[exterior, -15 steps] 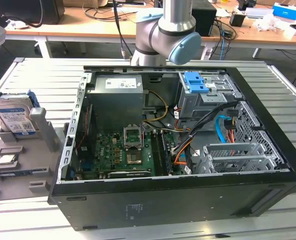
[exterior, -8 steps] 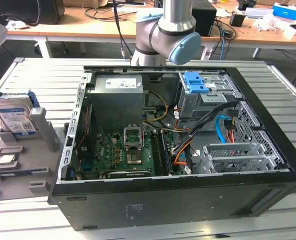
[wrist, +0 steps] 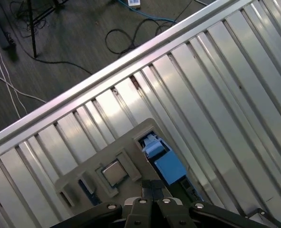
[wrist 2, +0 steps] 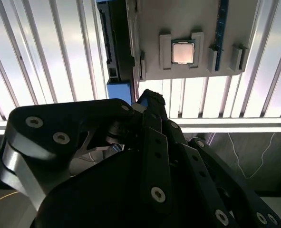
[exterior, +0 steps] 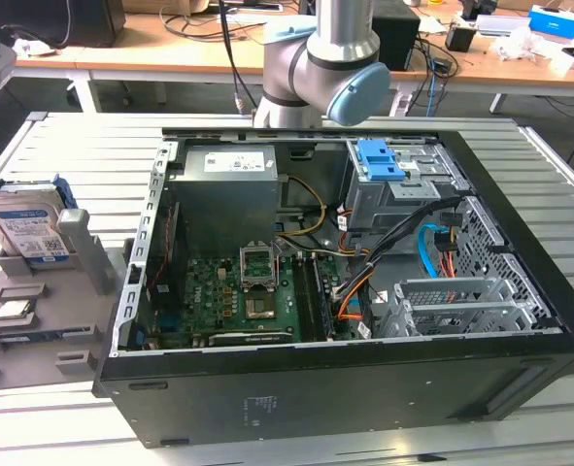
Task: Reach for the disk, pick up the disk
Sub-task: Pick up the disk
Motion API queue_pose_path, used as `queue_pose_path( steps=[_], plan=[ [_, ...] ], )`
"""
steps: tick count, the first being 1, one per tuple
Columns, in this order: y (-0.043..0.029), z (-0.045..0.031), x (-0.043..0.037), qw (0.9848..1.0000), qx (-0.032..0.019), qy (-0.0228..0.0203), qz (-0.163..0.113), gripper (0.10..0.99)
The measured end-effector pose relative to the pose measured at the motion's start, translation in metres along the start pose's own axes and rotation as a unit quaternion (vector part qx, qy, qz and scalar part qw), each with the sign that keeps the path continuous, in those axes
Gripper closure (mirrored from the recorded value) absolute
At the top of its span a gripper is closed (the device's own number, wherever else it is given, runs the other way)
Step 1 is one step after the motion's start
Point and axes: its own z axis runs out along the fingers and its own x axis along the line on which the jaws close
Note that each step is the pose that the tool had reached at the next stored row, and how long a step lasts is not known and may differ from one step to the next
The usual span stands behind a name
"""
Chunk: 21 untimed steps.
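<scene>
A ribbed aluminium work table (exterior: 73, 146) spreads across the foreground, its slats shining with reflected light. Behind it runs a long, cluttered wooden desk (exterior: 170, 56). Past the table's edge lies dark grey floor (wrist: 59, 47) — strewn with loose cables (wrist: 130, 33).

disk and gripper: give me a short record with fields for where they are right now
disk: flat silver-grey metal hard drive with blue side rails, propped upright in grey plastic holder, exterior view's left
gripper: black, jaws together, holding nothing, above the holder, apart from the disk
nearby: small square silver chip lying in the holder
case: open black computer case beside the holder
</scene>
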Motion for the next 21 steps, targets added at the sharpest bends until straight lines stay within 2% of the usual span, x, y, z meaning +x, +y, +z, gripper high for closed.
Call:
queue_pose_path(
  steps=[5,12,21],
  plan=[
    [0.0000,0.0000,0.0000,0.9997,0.0000,0.0009,-0.025,0.980],
    [0.0000,0.0000,0.0000,0.9980,0.0000,0.0024,-0.063,0.980],
    [0.0000,0.0000,0.0000,0.9934,0.0001,0.0044,-0.115,0.980]
  ],
)
